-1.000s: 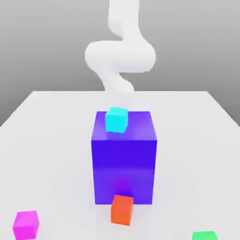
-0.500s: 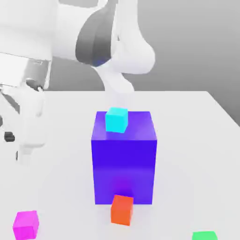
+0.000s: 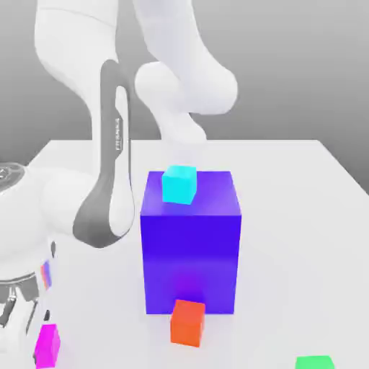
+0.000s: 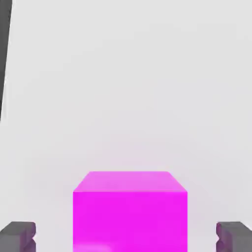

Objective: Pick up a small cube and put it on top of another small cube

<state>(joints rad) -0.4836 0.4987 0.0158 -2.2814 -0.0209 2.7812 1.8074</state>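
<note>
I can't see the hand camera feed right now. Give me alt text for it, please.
A small magenta-pink cube sits on the white table, centred between the gripper's two dark grey fingertips. A visible gap remains on each side of the cube, so the pads are not touching it.

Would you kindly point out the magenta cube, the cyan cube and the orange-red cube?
magenta cube (image 4: 130,211): hand view, front face.
cyan cube (image 3: 178,186): exterior view, front face.
orange-red cube (image 3: 187,324): exterior view, front face.
</note>
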